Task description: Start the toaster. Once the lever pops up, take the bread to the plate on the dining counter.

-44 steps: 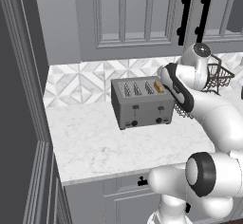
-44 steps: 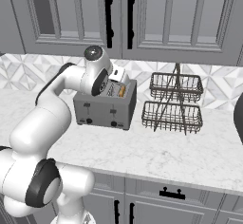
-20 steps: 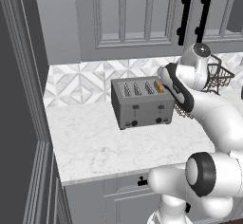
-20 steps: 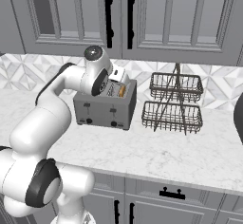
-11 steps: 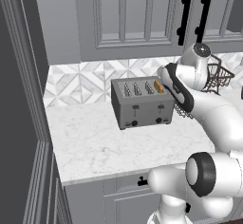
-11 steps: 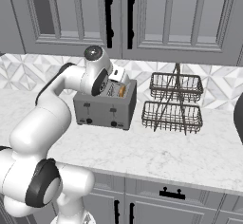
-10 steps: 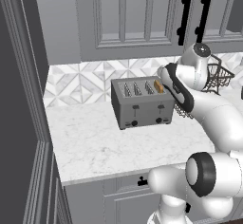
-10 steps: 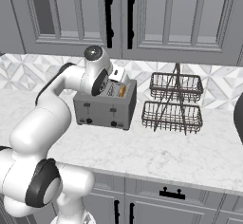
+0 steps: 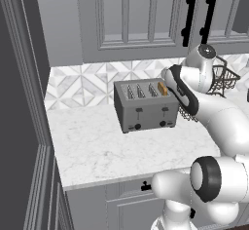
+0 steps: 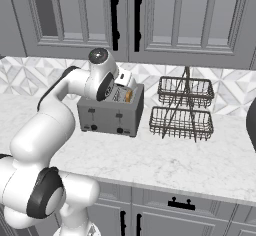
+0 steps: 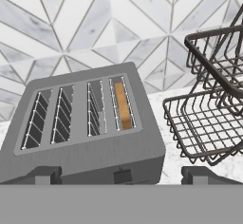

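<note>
The white marble worktop carries the boxy brushed grey metal toaster beside a dark two-tier wire basket. The golden-tan bread slice sits in its rightmost slot. The two-finger gripper hovers above, fingers spread wide, holding nothing.

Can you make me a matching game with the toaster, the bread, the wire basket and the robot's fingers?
Things:
1. toaster
2. bread
3. wire basket
4. fingers

Descriptions:
A. golden-tan, sitting down in the slot at one end
B. dark, spread wide apart, holding nothing
C. grey metal box on the marble worktop
D. two dark tiers, standing beside the toaster

Pairs: 1-C, 2-A, 3-D, 4-B
</note>
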